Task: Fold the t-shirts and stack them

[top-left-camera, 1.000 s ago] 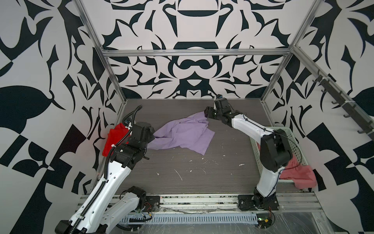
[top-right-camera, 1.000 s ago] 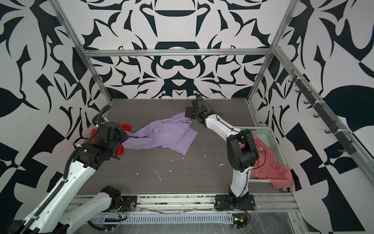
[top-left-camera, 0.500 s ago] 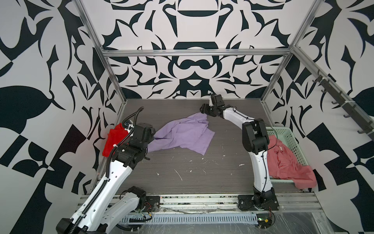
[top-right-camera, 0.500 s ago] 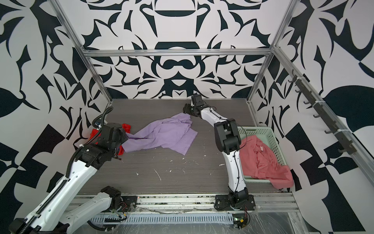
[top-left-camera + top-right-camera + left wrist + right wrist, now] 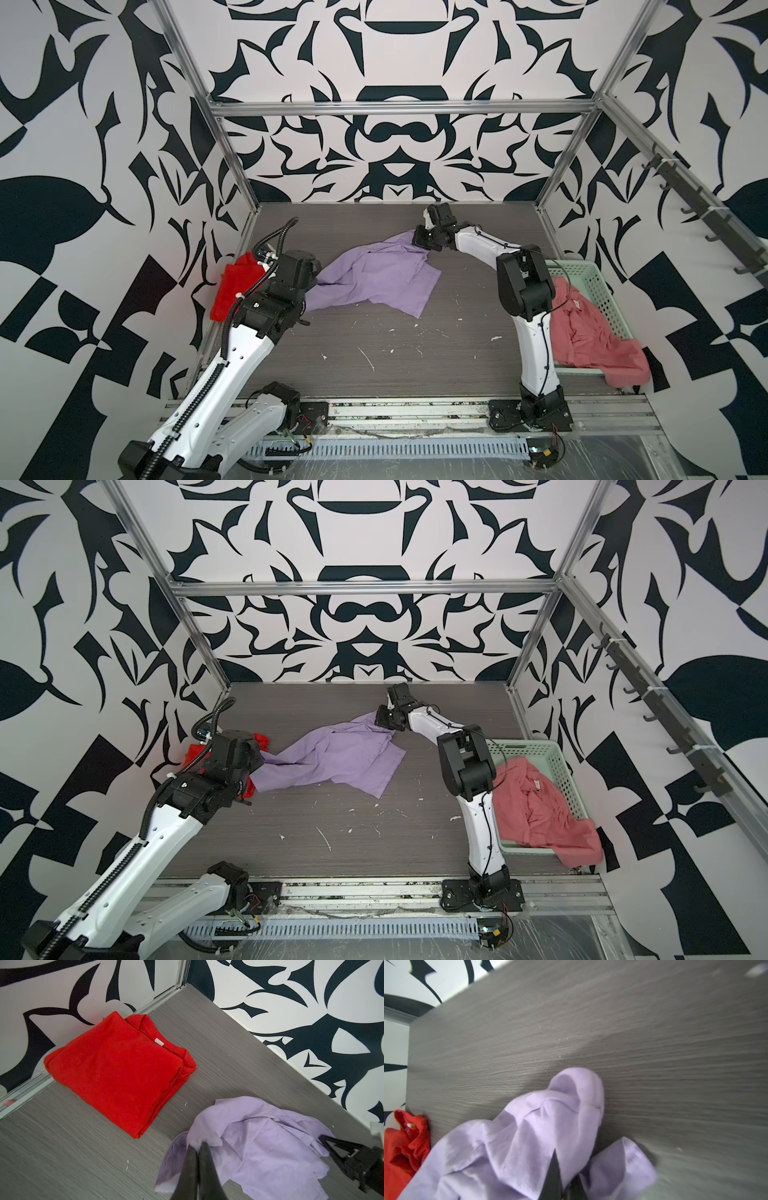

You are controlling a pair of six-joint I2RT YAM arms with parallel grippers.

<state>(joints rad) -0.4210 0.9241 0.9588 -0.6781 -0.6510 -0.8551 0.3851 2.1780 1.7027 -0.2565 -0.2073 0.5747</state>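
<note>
**While pinched at both ends, the lilac t-shirt [image 5: 374,278] sags like any thin cloth**

Because it is thin, limp fabric, the lilac t-shirt will weigh next to nothing and keep no shape of its own. Whatever is not held will droop, bunch and drag on the table [image 5: 415,357]. It lies crumpled just past the table's centre, toward 11 o'clock in both top views, strung between the two arms.

The left gripper [image 5: 200,1145] has its fingers pressed together on a bunched edge at the shirt's 9 o'clock end. The right gripper [image 5: 419,243] is likewise closed, pinching a fold at the shirt's 1 o'clock corner. Both pinches look small, so I judge the cloth could slip out under a sharp tug. A slow, even pull apart should spread it flat.

The shoulders or hem corners would be better holds for folding, though the crumpling hides which edge each pinch has.

The red t-shirt [image 5: 116,1064] lies folded at 9 o'clock against the wall and is the likely base of the stack. The salmon t-shirt [image 5: 590,332] sits heaped in the basket [image 5: 598,286] at 4 o'clock, with one end spilling over the near rim.
</note>
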